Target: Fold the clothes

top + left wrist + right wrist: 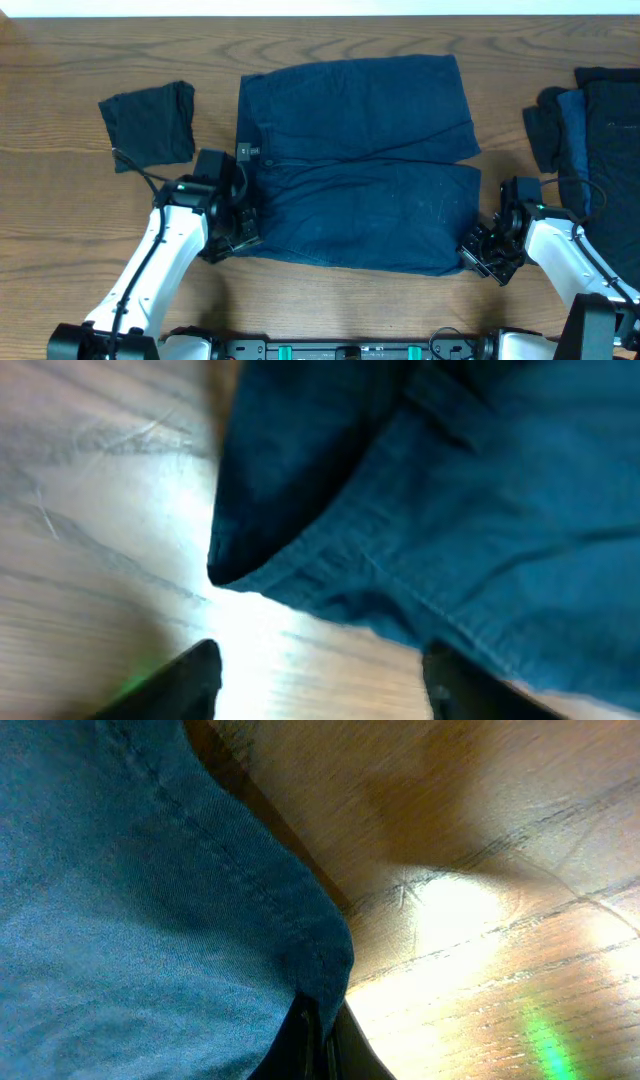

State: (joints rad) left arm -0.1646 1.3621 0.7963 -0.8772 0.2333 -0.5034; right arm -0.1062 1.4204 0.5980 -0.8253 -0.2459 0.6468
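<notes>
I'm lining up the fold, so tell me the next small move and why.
Probably ease the left gripper forward and close it on the near waistband corner of the navy shorts. Its fingers stand apart with that corner just ahead, unheld, while the right gripper is shut on the hem corner. Both corners seem needed to lift the near edge evenly.
</notes>
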